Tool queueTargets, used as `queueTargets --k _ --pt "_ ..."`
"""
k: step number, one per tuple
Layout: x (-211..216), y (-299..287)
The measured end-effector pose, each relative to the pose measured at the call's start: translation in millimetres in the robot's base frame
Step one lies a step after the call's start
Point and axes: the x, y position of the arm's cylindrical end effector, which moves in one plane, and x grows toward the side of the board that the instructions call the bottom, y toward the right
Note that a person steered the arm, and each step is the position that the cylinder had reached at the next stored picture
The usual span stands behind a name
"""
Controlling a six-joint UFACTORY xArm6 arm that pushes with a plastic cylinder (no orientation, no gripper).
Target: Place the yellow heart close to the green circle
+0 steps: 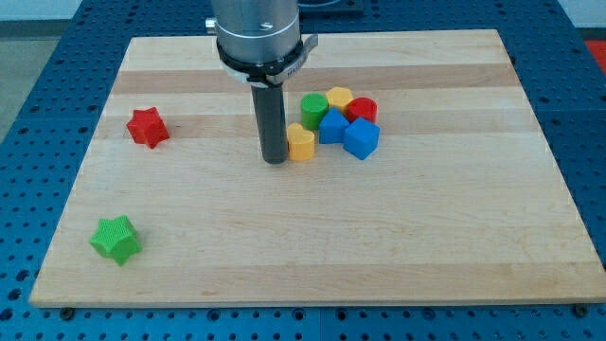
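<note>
The yellow heart (301, 142) lies near the board's middle, just below and left of the green circle (314, 108), nearly touching it. My tip (275, 158) stands right against the heart's left side. The dark rod rises from it to the arm at the view's top.
A cluster sits right of the heart: a yellow hexagon-like block (339, 98), a red round block (362, 110), a blue block (332, 126) and a blue cube (361, 138). A red star (148, 127) lies at the left. A green star (115, 239) lies at the lower left. The wooden board (426, 246) has edges all round.
</note>
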Motion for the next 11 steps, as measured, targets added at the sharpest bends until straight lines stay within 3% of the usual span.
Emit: queueTargets --k 4,8,11 --pt "23 12" --pt "-5 13" --pt "22 -113"
